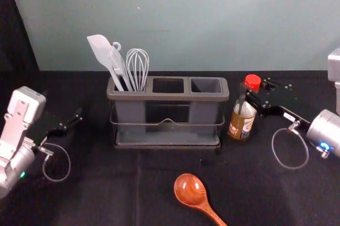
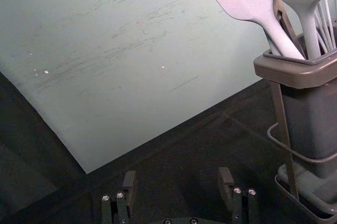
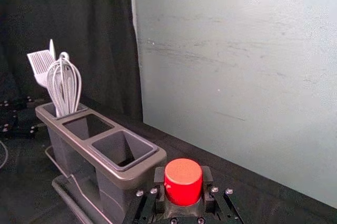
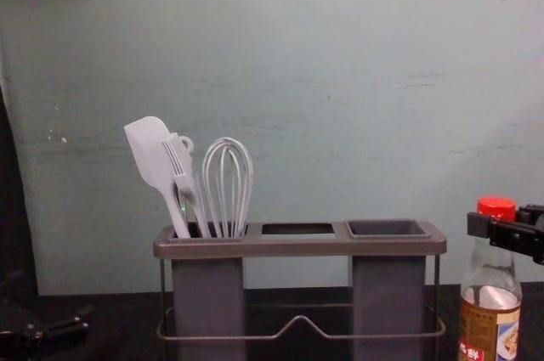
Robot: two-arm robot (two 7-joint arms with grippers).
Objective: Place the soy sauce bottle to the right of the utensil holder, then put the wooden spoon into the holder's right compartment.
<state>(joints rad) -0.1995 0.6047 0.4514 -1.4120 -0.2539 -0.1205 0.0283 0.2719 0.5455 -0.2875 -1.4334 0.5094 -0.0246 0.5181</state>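
In the head view, the soy sauce bottle (image 1: 240, 125) is seen just beside the right end of the utensil holder (image 1: 167, 97), its neck held by the right gripper (image 1: 255, 92); whether its weight is borne by the table (image 1: 106, 194) cannot be told. The wooden spoon (image 1: 190, 189) is laid in front of the holder, its handle slanted nearward and rightward, and is reached more directly by the right arm than by the left gripper (image 1: 77, 116). In the left wrist view, that idle gripper's fingers are spread wide around nothing. In the right wrist view, the red cap (image 3: 182, 182) is flanked by fingers closed on the bottle, beside the empty right compartment (image 3: 122, 150). In the chest view, the bottle's long axis is shown near vertical, with the pincer brought in from the right; once firm footing is assured, the grip should be opened and withdrawn rightward without the neck being tipped.
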